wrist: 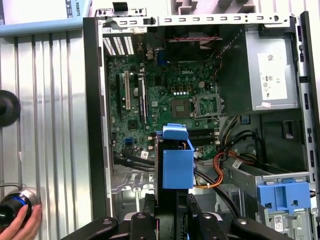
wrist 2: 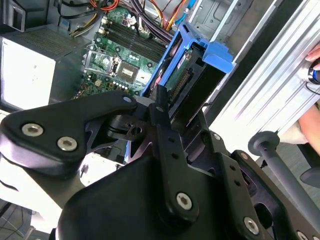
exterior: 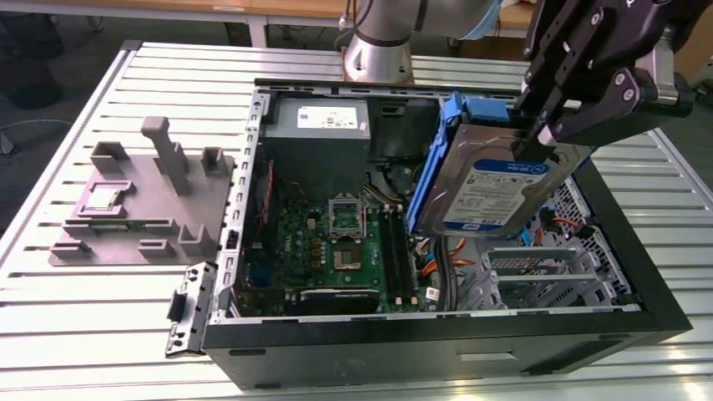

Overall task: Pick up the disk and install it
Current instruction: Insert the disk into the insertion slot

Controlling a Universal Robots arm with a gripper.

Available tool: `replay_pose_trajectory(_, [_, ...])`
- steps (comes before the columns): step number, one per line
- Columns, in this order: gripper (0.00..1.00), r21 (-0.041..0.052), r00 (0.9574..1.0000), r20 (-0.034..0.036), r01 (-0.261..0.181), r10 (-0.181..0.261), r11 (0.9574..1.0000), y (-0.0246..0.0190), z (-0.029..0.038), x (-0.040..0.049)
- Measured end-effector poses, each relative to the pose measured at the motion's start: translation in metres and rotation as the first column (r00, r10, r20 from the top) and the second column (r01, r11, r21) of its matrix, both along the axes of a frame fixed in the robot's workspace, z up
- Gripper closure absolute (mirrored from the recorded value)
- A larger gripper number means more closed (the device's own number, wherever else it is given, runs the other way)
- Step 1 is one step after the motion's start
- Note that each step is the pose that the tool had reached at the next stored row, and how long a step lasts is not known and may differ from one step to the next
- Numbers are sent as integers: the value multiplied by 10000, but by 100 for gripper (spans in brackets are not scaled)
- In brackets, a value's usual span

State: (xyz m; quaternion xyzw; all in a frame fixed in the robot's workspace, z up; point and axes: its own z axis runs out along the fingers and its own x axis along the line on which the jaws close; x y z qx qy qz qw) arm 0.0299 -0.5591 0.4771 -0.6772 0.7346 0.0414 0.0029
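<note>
The disk [exterior: 496, 190], a silver drive with a blue-and-white label in a blue plastic carrier, hangs tilted above the open computer case [exterior: 446, 334], over its side toward the exterior view's right. My gripper [exterior: 537, 140] is shut on the disk's upper edge, black fingers clamped on either side. In the second wrist view the disk [wrist 2: 197, 67] sticks out from the gripper [wrist 2: 162, 102] toward the motherboard. In the first wrist view the disk's blue carrier end [wrist: 177, 162] is seen edge-on above the case floor, with the gripper [wrist: 172, 212] in front of it.
Inside the case lie the green motherboard [exterior: 334, 242], a grey power supply box [exterior: 317, 121] and a metal drive cage [exterior: 535, 267]. Another blue bracket [wrist: 282, 195] sits in a bay. A grey fixture plate [exterior: 134, 209] rests on the slatted table. A person's hand [wrist: 20, 225] holds a round device.
</note>
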Motion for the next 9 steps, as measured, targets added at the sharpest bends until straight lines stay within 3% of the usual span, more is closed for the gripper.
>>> replay_pose_trajectory(9, [65, 12, 10000, 0, 5, -5, 10000, -78, -17, 41])
